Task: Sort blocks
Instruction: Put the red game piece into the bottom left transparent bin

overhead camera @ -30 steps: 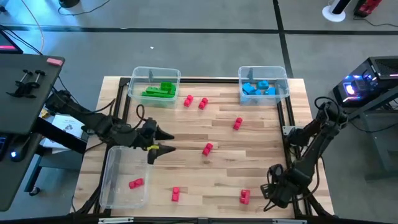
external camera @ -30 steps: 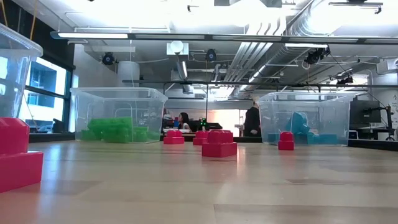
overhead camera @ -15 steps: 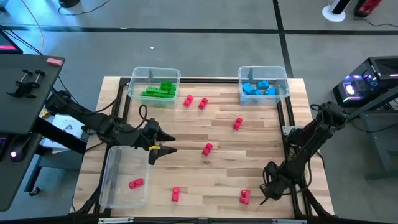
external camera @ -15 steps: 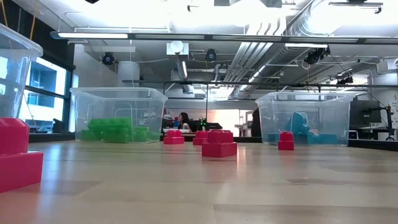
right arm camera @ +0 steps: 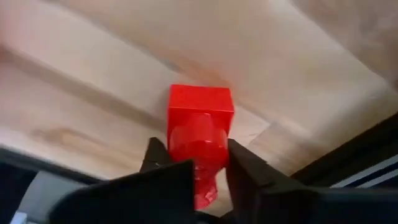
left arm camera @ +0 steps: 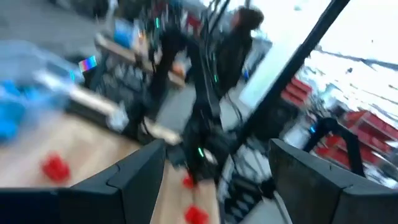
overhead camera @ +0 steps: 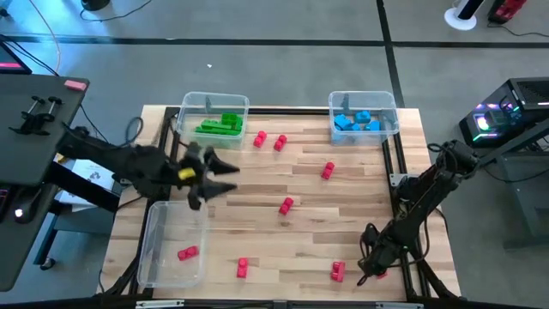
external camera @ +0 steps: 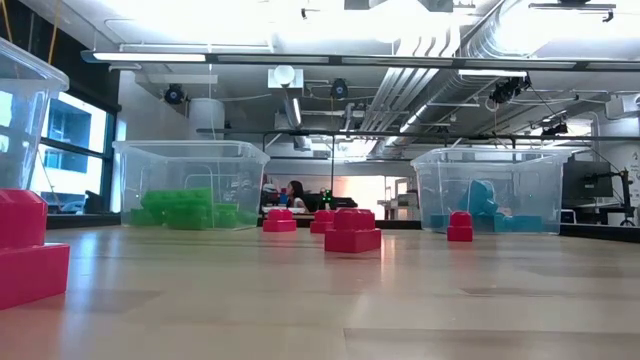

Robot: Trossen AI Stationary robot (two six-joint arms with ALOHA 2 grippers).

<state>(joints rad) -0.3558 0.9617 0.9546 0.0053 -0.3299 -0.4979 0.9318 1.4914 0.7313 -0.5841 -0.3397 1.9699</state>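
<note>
The left wrist view is smeared with motion blur: a person (left arm camera: 239,43) beyond the worktop shows only as a dark shape. In the low view, a red block (external camera: 25,245) and a clear bin (external camera: 20,90) are cut off by the left edge. The right hand (right arm camera: 199,171) hides the lower part of the red block (right arm camera: 200,118) it grips.

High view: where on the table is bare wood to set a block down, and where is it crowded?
Free: the wide strip of table between the middle red block and the right edge. Crowded: the left side, where the left gripper hovers open by the clear bin, and the near-right corner, where the right gripper grips a red block.
</note>
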